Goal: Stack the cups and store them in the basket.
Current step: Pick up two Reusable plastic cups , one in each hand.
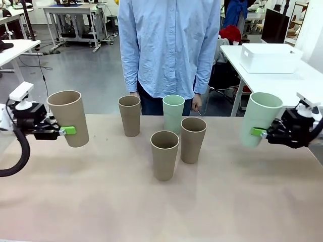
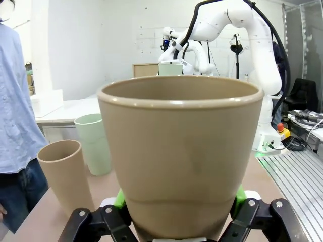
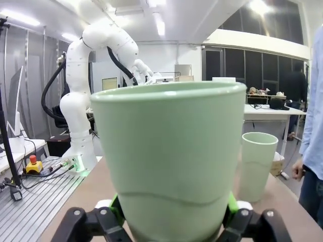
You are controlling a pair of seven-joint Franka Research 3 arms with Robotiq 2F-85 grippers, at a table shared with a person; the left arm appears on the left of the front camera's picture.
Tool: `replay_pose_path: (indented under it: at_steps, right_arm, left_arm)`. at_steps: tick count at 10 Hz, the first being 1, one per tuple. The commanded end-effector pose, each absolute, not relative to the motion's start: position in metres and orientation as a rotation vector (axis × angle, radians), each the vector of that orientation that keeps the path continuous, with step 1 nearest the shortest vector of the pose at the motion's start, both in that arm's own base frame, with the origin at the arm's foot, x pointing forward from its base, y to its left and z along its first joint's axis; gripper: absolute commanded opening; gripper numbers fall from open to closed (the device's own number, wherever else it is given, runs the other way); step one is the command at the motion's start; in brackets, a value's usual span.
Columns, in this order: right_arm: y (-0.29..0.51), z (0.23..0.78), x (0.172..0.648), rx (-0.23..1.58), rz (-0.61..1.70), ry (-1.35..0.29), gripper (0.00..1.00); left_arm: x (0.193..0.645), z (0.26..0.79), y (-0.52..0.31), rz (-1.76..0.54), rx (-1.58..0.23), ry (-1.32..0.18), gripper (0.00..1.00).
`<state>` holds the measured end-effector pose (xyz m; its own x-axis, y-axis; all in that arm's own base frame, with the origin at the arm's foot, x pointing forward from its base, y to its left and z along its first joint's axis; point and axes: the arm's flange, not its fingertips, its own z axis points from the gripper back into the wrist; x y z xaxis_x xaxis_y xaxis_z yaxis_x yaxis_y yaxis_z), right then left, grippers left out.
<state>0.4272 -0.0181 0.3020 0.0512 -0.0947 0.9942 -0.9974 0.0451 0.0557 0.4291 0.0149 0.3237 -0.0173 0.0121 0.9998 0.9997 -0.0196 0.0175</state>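
L gripper (image 1: 71, 129) blk, green pads (image 1: 69, 130); blk cable loop (image 1: 23, 150), prob.

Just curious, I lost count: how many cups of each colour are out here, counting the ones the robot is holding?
tan cups: 4
green cups: 2
Total: 6

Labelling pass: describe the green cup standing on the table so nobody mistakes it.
On the table, go to the far edge in front of the person's blue shirt. The mint green cup stands there, behind two tan cups. It is the only green one standing; the other green cup is held in the right gripper.
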Motion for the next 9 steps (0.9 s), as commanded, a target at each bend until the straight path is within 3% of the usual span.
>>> replay_pose_path:
  at_steps: [1,6,7,9]
  right_arm:
    - [-0.024,0.311,0.402,1.205,1.128,-1.307,0.84]
    - [-0.023,0.306,0.398,1.222,1.111,-1.275,0.84]
    - [-0.023,0.306,0.398,1.222,1.111,-1.275,0.84]
    - [-0.023,0.306,0.398,1.222,1.111,-1.275,0.84]
  left_arm:
    - [0.401,0.328,0.019,-1.258,-1.188,-1.259,0.85]
    - [0.391,0.338,0.02,-1.23,-1.104,-1.327,0.85]
    - [0.399,0.333,0.018,-1.251,-1.17,-1.256,0.85]
    - [0.399,0.333,0.018,-1.251,-1.17,-1.256,0.85]
